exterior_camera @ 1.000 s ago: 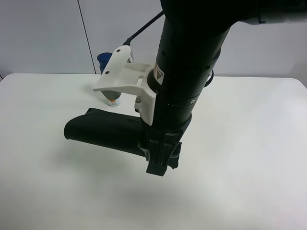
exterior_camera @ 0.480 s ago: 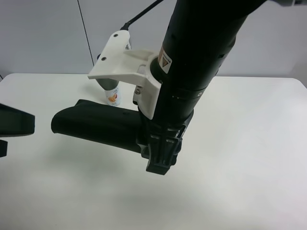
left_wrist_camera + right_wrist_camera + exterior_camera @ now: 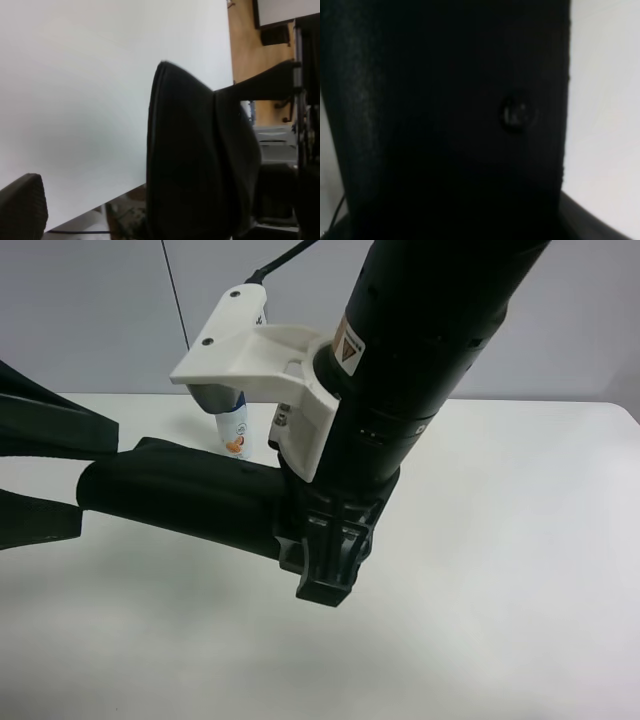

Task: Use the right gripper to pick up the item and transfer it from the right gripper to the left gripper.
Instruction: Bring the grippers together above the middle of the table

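Observation:
The right gripper [image 3: 325, 575], on the thick black arm with the white bracket [image 3: 245, 355], is shut on the item [image 3: 180, 498], a dark oblong pouch, and holds it level above the table. The pouch's free rounded end points to the exterior high view's left. The left gripper [image 3: 97, 477] is open, with one flat finger [image 3: 55, 425] above that end and one below. I cannot tell whether they touch it. The pouch fills the right wrist view [image 3: 445, 120]. In the left wrist view the pouch [image 3: 195, 165] is close, with one finger pad [image 3: 22, 205] beside it.
A white bottle with an orange label [image 3: 234, 430] stands on the white table [image 3: 500, 540] behind the pouch, partly hidden by the bracket. A grey wall rises behind the table's far edge. The left wrist view shows the table's edge and floor beyond it.
The left gripper has come in from the exterior high view's left, and its open fingers now lie above and below the pouch's end. The right arm has carried the pouch leftward and slightly up.

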`<state>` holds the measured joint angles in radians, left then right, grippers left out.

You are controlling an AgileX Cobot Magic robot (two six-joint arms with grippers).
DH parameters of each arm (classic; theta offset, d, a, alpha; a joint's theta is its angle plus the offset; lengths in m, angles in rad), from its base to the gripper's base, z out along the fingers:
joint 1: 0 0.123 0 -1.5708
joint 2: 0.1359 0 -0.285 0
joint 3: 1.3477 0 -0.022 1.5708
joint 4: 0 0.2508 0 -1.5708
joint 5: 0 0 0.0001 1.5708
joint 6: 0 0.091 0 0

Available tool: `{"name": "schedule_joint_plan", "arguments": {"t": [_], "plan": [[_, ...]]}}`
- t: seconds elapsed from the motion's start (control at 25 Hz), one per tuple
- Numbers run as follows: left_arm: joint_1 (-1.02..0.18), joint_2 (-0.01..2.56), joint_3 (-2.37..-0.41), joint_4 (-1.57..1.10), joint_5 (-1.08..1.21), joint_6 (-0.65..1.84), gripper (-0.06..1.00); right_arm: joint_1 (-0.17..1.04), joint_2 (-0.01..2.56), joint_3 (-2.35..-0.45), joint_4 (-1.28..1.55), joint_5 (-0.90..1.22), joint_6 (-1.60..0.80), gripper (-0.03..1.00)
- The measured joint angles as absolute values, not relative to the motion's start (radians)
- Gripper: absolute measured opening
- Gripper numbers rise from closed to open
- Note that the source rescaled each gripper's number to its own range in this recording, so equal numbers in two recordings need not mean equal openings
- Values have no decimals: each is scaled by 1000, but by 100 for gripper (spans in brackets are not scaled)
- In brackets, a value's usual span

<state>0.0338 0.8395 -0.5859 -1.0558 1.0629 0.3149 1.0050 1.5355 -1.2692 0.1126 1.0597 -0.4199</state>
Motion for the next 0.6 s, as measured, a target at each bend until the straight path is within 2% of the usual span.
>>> {"name": "schedule_joint_plan", "arguments": {"t": [0.6], "plan": [[34,901,-586,-1245,1157,355,99,1008,1536,-1269,218,935,-504,1]]}}
